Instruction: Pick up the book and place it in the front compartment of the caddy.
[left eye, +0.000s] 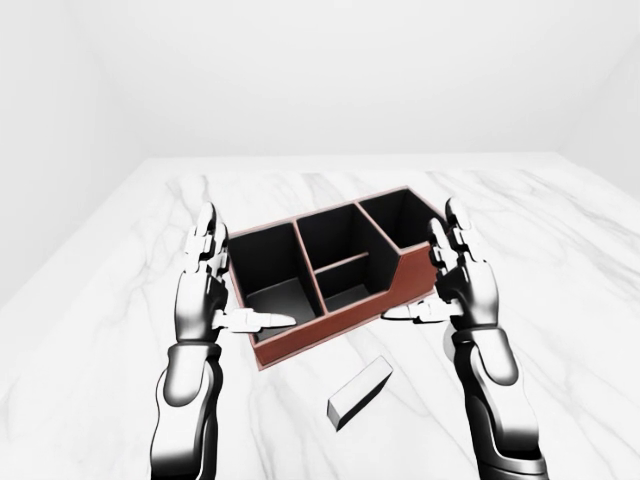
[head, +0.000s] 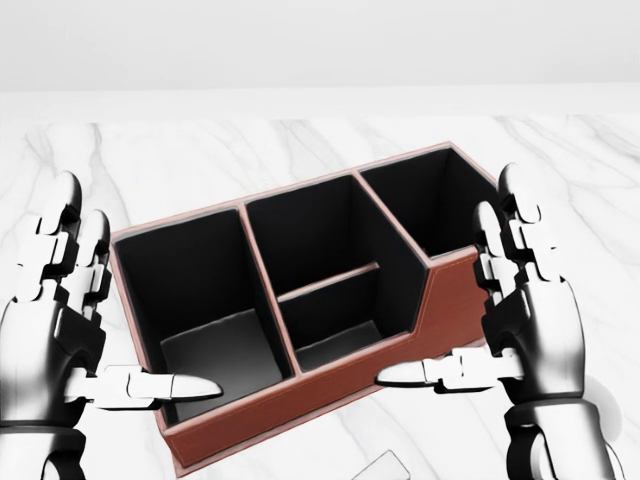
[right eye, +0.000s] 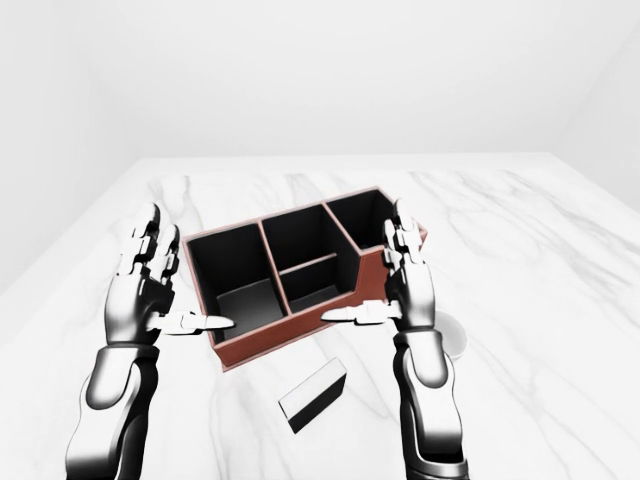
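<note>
left hand (left eye: 205, 290): raised at the left of the left-eye view, palm turned inward, fingers straight up and spread, thumb pointing right toward the caddy; wide open, holding nothing.
left arm: chrome forearm rises from the bottom edge of the left-eye view, just left of the caddy.
marble table (left eye: 90, 330): white with grey veins, fills the lower part of all views; everything rests on it.
caddy (head: 310, 405): reddish-brown outside, black inside, set at a slant between the two hands; its low wall faces the bottom of the head view.
caddy compartments: one large bay at the left, a middle bay split by a low divider, a taller bay at the upper right; all look empty.
book (left eye: 359, 392): dark cover with a pale page edge, standing on its edge on the table below the caddy in the left-eye view, apart from it and between the two forearms; only a pale corner shows at the bottom edge of the head view.
right hand (left eye: 465, 285): raised at the right of the caddy, mirror of the other, fingers upright, thumb pointing left; wide open and empty.
round grey patch (right eye: 450, 340): on the table just right of the right forearm in the right-eye view; cannot tell what it is.
</note>
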